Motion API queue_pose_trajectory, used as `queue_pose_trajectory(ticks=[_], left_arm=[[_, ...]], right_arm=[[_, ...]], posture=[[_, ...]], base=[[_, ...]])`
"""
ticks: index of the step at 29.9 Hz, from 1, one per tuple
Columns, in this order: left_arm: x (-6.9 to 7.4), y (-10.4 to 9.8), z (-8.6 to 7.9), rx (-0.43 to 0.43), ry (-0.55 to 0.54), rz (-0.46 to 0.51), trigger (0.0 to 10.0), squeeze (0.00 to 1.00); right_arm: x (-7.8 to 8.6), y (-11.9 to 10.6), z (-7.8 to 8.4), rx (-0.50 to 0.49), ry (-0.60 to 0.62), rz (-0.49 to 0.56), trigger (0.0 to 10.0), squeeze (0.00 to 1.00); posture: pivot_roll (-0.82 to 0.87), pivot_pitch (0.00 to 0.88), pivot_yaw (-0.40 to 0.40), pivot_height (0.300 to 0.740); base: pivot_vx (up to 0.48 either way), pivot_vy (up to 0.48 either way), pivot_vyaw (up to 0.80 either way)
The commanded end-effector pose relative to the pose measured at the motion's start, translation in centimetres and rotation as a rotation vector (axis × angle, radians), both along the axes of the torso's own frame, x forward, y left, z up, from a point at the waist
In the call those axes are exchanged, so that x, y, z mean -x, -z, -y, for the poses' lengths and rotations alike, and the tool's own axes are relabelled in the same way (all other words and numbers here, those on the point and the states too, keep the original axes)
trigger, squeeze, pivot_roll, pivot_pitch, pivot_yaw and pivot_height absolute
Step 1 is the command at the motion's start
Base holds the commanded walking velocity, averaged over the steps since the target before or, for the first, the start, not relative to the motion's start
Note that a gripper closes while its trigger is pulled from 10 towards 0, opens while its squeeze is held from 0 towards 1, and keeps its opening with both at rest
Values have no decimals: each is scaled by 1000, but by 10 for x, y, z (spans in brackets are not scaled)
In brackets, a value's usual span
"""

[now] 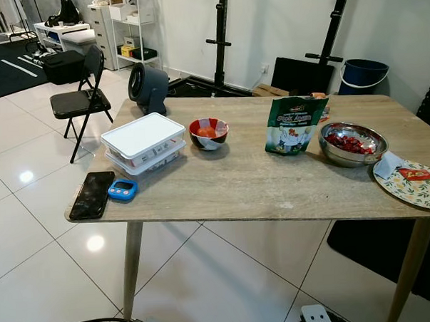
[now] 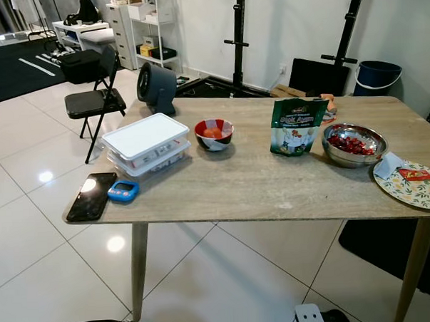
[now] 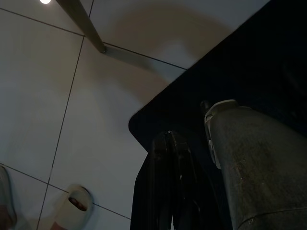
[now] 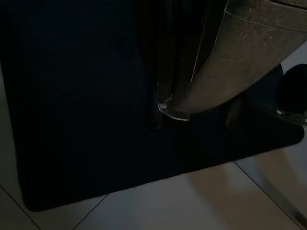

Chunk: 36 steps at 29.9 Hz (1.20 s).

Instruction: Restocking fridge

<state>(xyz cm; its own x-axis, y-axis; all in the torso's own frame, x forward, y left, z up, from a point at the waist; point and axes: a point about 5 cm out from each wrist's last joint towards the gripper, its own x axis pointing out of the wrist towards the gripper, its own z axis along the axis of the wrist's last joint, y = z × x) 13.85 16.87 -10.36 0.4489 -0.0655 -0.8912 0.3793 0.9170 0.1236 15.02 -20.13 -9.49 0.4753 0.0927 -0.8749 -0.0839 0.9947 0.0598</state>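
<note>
A wooden table (image 1: pixel 237 181) stands before me with food on it. From left to right there are two stacked white-lidded containers (image 1: pixel 143 144), a small patterned bowl (image 1: pixel 209 132) with orange pieces, an upright green snack pouch (image 1: pixel 294 125) and a steel bowl of red fruit (image 1: pixel 353 143). A floral plate (image 1: pixel 416 183) with a red packet lies at the right edge. My left gripper (image 3: pixel 168 182) hangs idle over the floor with its fingers pressed together. The right gripper (image 4: pixel 168 67) hangs in the dark above a black mat (image 4: pixel 72 120).
A black phone (image 1: pixel 92 195) and a blue timer (image 1: pixel 122 189) lie at the table's near left corner. A grey fan (image 1: pixel 147 88) sits on the far left corner. Beyond are a black folding chair (image 1: pixel 80 101), a blue bucket (image 1: pixel 363 74) and cables on the tiled floor.
</note>
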Motion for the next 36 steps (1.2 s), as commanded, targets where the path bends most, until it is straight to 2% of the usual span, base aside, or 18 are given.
queue_pose_trajectory(ticks=[1,22,36], left_arm=[[17,6,1,-5,0,-67,10000,0],[14,5,0,-8,-2,-59,10000,0],[14,6,4,-2,2,-60,10000,0]], right_arm=[[4,1,2,6,-1,-12,10000,0],[-1,1,-8,-23,-43,-21,10000,0],[0,1,-8,-24,-53,-30,10000,0]], posture=[[18,0,-59,740],[25,0,-58,740],[16,0,-64,740]], base=[[0,0,0],[0,0,0],[0,0,0]])
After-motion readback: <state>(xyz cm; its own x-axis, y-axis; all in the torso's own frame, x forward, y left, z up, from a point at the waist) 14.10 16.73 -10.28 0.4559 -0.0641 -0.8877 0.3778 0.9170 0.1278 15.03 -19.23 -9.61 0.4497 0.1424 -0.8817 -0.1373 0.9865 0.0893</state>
